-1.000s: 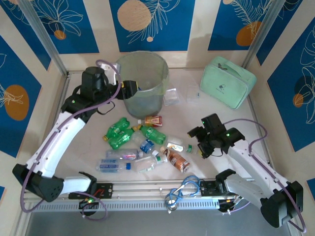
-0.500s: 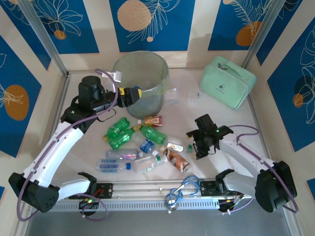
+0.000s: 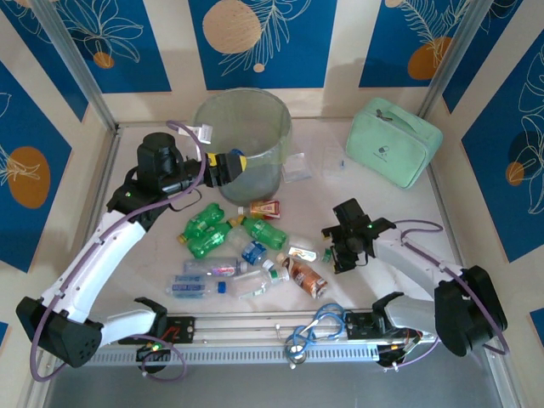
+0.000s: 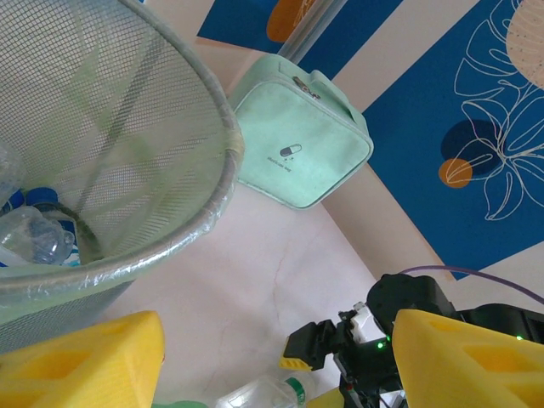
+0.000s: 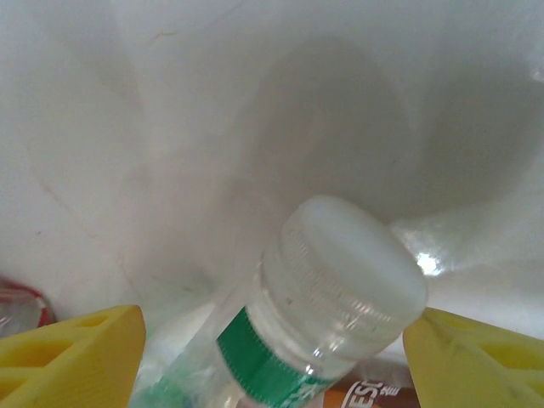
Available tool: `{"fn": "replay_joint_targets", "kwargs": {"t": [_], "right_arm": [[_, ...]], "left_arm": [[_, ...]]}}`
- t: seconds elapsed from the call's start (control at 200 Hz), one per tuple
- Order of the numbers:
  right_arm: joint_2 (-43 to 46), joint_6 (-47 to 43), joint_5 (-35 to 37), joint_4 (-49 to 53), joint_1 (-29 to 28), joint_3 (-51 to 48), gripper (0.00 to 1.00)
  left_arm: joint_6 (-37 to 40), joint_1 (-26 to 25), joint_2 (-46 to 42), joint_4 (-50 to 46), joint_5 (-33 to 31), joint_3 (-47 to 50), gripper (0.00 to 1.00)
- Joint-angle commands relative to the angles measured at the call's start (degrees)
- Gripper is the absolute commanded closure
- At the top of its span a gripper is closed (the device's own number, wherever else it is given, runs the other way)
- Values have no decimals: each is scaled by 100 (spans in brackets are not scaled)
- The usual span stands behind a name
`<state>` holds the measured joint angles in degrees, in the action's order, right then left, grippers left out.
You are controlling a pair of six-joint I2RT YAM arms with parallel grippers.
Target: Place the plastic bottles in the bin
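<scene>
Several crushed plastic bottles lie mid-table: green ones [image 3: 204, 225], clear blue-labelled ones [image 3: 191, 285], a red-labelled one [image 3: 265, 207] and a brown one [image 3: 308, 278]. The bin [image 3: 255, 174] stands behind them; its mesh-patterned wall and rim [image 4: 212, 212] hold a few bottles [image 4: 34, 234]. My left gripper [image 3: 229, 163] hangs open and empty beside the bin's front-left wall, its yellow fingers [image 4: 93, 357] wide apart. My right gripper [image 3: 334, 252] is low over a clear bottle [image 3: 302, 253] with a green band. That bottle's white cap [image 5: 357, 263] sits between the right gripper's [image 5: 272, 336] open jaws.
A mint-green zippered soft case [image 3: 395, 140] lies at the back right, also in the left wrist view [image 4: 297, 144]. Small clear plastic pieces [image 3: 296, 167] rest just right of the bin. A metal rail [image 3: 255, 327] with looped cables runs along the near edge.
My left gripper swung from the bin's rim to its front-left side. My right gripper slid left and down onto the green-banded bottle, its jaws narrowing a little.
</scene>
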<state>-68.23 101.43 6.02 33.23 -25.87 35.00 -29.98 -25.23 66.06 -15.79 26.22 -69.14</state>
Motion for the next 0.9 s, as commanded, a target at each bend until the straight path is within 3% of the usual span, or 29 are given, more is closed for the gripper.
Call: {"fn": "replay_joint_targets", "kwargs": {"t": [0.0, 0.505, 0.73, 0.895], "right_arm": [[-156, 154, 49, -71, -23, -60, 21], [-1008, -131, -5, -725, 98, -86, 50], [-700, -456, 61, -680, 337, -25, 55], [16, -1023, 109, -896, 563, 119, 56]], "left_arm": [[6, 10, 9, 155, 147, 106, 29], [-17, 10, 31, 167, 103, 182, 31], [-30, 10, 56, 203, 100, 125, 29], [-131, 10, 98, 221, 170, 21, 29]]}}
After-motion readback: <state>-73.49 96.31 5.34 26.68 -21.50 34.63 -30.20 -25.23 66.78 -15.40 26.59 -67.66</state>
